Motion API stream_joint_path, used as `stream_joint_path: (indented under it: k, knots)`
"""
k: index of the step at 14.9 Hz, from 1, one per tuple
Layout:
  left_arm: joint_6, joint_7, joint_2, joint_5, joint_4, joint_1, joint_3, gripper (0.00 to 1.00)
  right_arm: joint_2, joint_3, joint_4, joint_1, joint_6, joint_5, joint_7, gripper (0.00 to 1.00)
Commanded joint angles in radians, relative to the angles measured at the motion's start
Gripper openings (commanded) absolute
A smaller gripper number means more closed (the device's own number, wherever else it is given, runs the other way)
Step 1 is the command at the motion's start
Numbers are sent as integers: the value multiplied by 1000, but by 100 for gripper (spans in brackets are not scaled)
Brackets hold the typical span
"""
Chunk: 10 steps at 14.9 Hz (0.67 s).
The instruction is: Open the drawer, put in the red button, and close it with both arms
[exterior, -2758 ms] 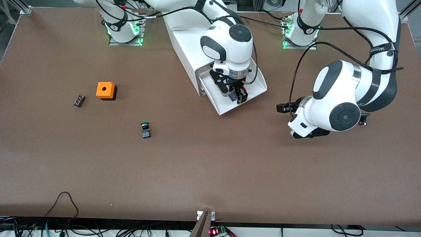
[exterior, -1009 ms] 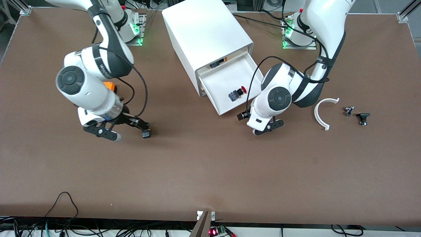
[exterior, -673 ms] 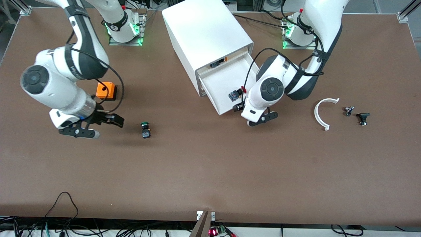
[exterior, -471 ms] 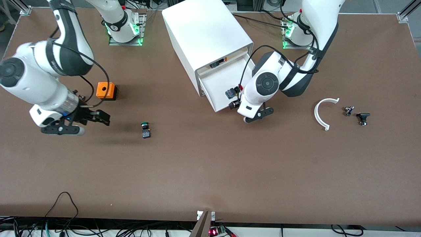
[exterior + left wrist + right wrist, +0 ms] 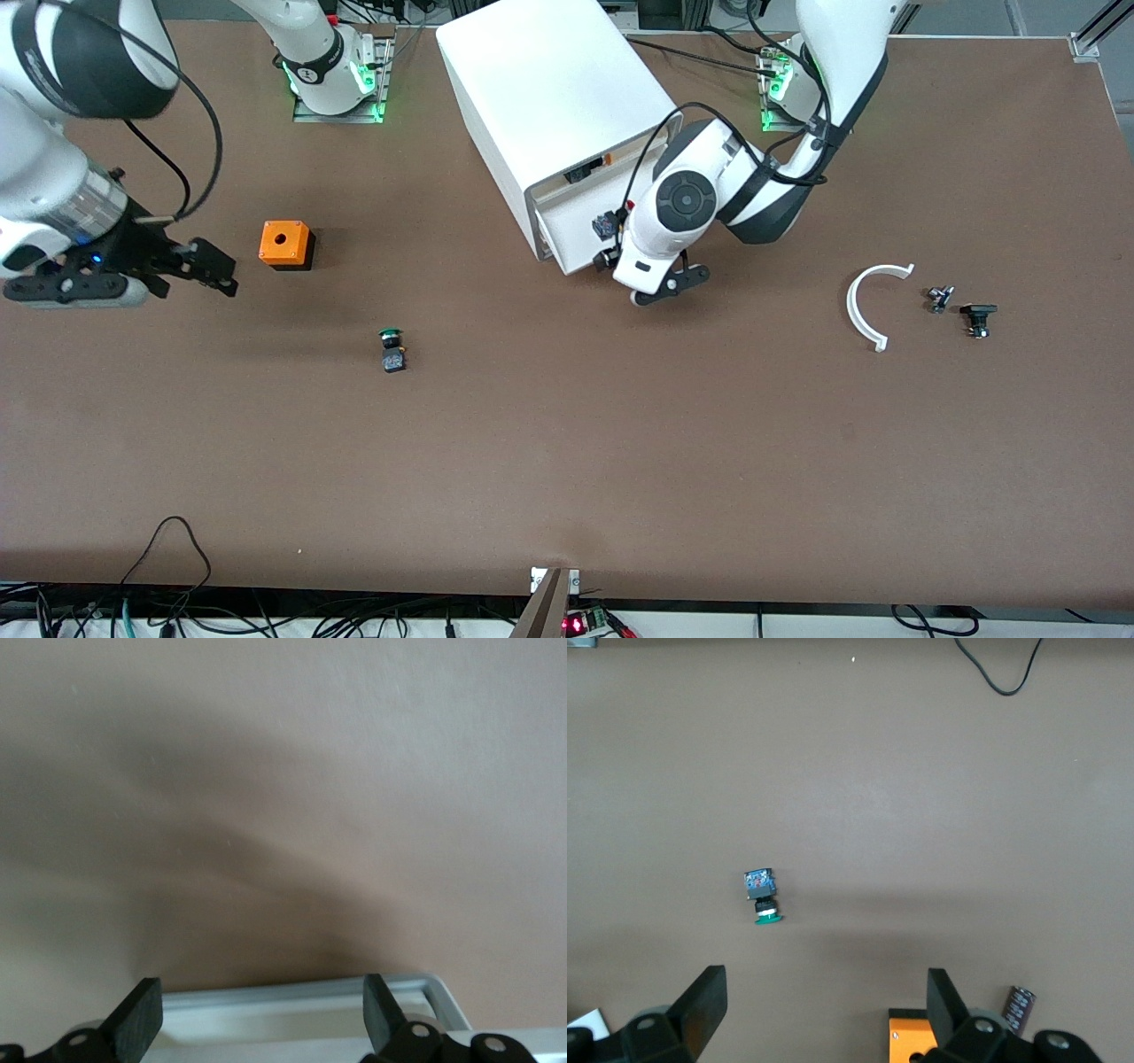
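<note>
The red button (image 5: pixel 606 225) lies in the white drawer (image 5: pixel 567 237), which stands partly out of the white cabinet (image 5: pixel 549 80). The left arm covers most of the button's red cap. My left gripper (image 5: pixel 636 275) is open at the drawer's front, and in the left wrist view the drawer's rim (image 5: pixel 301 1001) shows between the open gripper's (image 5: pixel 261 1014) fingers. My right gripper (image 5: pixel 175 283) hangs open and empty over the right arm's end of the table, beside the orange box (image 5: pixel 285 243). The right wrist view shows the gripper (image 5: pixel 824 1010) open over the table.
A green-capped button (image 5: pixel 390 348) (image 5: pixel 764 899) lies nearer the front camera than the orange box (image 5: pixel 908 1041). A small dark part (image 5: pixel 1019 1010) sits beside that box. Toward the left arm's end lie a white curved piece (image 5: pixel 858 321) and two small dark parts (image 5: pixel 977 317).
The drawer has slid farther into the cabinet with the left hand against its front. The right arm has swung away from the green button toward its own end of the table.
</note>
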Motion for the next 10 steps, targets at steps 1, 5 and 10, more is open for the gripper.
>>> stream_joint_path:
  k: [1,5,10]
  knots:
    - [6,-20,-39,-17,-48,13,-41,100,-25,-1,41,-1,-55,-1,-17,100]
    - [2,-20,-39,-66,-50,13,-71,100,26,1,228,1,-193,-4,-13,100]
    - [-17,-47,-40,-68,-59,16,-107,100,101,1,386,-4,-303,-15,-12,100]
